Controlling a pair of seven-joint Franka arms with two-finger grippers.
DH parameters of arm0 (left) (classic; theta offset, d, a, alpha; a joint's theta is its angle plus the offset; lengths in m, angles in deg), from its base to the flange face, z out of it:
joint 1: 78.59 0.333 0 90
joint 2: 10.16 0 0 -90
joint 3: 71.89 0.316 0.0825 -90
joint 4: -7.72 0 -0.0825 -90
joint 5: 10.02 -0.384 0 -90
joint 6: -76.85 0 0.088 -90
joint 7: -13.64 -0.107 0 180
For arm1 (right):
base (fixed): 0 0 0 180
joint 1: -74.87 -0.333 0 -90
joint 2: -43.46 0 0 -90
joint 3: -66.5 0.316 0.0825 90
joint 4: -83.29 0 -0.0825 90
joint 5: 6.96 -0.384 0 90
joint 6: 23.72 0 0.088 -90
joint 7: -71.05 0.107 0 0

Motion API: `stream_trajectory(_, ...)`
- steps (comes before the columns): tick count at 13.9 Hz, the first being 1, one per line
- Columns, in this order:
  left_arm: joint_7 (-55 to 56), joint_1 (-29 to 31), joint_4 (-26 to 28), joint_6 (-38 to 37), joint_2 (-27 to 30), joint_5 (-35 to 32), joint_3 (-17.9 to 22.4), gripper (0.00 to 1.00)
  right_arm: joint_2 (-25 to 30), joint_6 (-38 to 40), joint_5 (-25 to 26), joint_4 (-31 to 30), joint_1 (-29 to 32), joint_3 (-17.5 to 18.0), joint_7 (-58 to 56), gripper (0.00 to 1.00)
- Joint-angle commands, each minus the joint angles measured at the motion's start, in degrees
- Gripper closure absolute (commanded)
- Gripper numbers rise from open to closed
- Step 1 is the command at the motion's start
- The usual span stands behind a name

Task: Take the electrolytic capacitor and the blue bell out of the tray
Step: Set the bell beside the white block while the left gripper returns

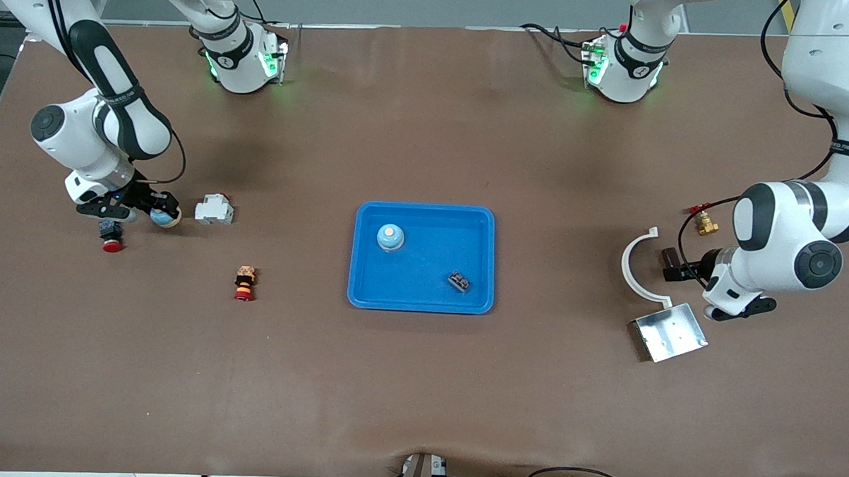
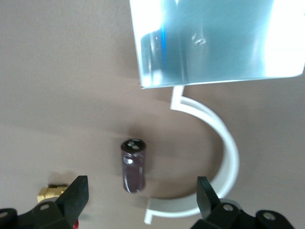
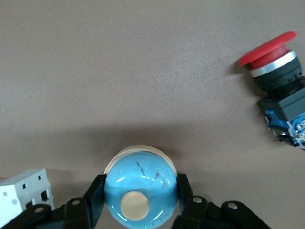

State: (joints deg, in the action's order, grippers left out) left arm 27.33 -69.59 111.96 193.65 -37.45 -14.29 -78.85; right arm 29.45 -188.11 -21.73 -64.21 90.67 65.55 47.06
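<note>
A blue bell (image 3: 140,188) with a cream button sits on the table at the right arm's end (image 1: 165,219). My right gripper (image 3: 140,192) is low over it (image 1: 158,214), its fingers pressed against the bell's two sides. A dark maroon capacitor (image 2: 133,164) lies on its side on the table at the left arm's end (image 1: 669,258), inside the curve of a white arc piece (image 2: 224,157). My left gripper (image 2: 142,195) hangs just above it (image 1: 685,269), open wide and holding nothing.
A blue tray (image 1: 422,303) at mid-table holds another blue bell (image 1: 390,237) and a small black part (image 1: 459,281). A red push button (image 1: 111,238), a white breaker (image 1: 214,209) and an orange button (image 1: 245,283) lie near the right gripper. A metal plate (image 1: 670,332) and a brass fitting (image 1: 707,224) lie near the left gripper.
</note>
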Motion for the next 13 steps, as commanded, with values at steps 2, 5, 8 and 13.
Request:
stream_trajectory(2,5.5,0.0,-8.9,-11.0,1.1,1.8,-3.0,0.00,-0.5,-0.5,-2.2,0.7,0.9,0.9,-1.7,0.00)
stream_trajectory(5,9.8,-0.3,-15.7,-17.5,1.4,6.1,-4.7,0.00,-0.3,-0.2,-2.2,0.9,0.6,0.9,-1.6,0.00)
stream_trajectory(8,17.6,-0.2,-20.4,-20.9,1.4,6.6,-8.4,0.00,0.4,0.1,-2.2,1.5,0.3,1.3,-1.1,0.00)
stream_trajectory(13,31.3,-0.6,-24.1,-20.8,0.9,9.5,-14.3,0.00,1.4,2.6,-2.2,4.5,-2.8,1.3,0.9,0.00)
